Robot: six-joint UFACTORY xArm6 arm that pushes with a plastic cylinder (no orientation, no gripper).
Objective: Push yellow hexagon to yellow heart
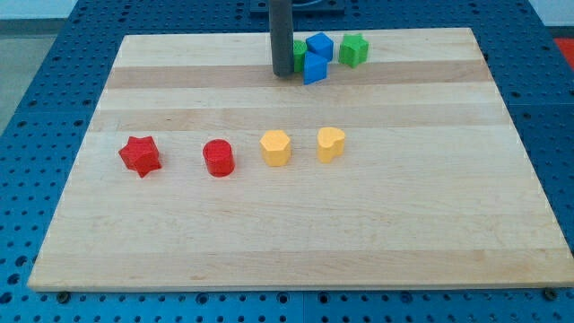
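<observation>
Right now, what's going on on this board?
My tip rests near the view's top, beside a cluster of blue blocks and green blocks. The yellow hexagon sits mid-board, left of the yellow heart with a small gap between them; I am not touching it yet. A red star and red cylinder lie further left.

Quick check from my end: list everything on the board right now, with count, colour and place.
red star: 1, red, view's left, middle row
red cylinder: 1, red, right of the star
yellow hexagon: 1, yellow, centre
yellow heart: 1, yellow, just right of the hexagon, small gap
blue blocks: 2, blue, view's top
green blocks: 2, green, view's top, one partly hidden behind the rod
board: 1, light wood
my tip: 1, dark, view's top, left of the blue blocks
</observation>
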